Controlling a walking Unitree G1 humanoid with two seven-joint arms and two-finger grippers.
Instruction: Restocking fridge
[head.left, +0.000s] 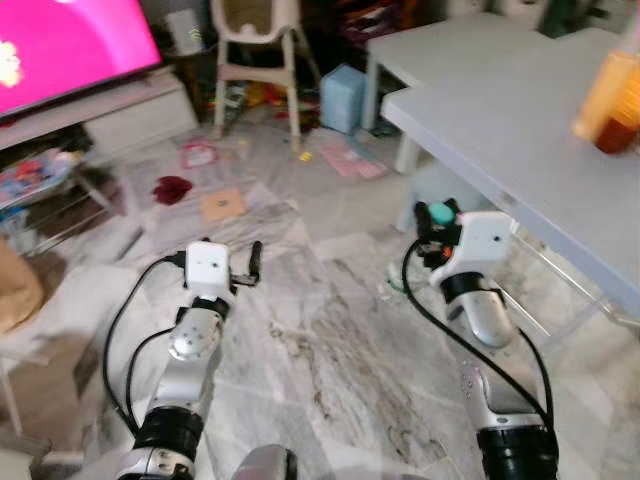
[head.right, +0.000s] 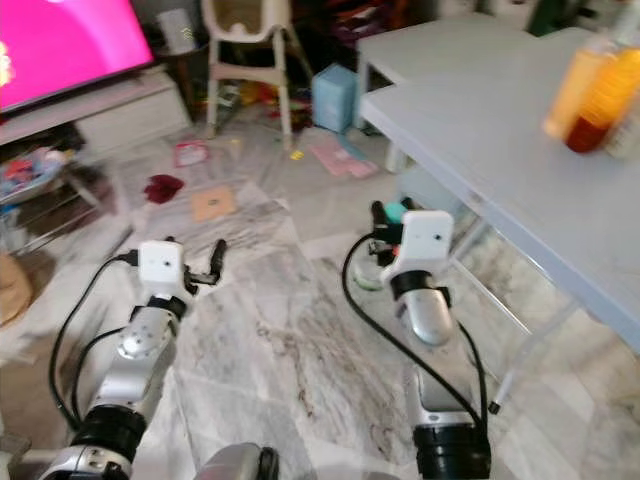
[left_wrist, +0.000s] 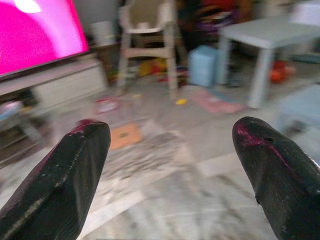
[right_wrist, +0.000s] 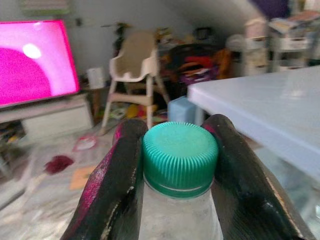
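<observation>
Green-capped bottle in right gripper nears table edge.

**Green-capped bottle beside the counter**

A clear plastic bottle with a ribbed green screw cap stands upright, cap closed, clamped at the neck between the right claw fingers. It hangs just beside the pale grey counter, higher than its edge.
</observation>
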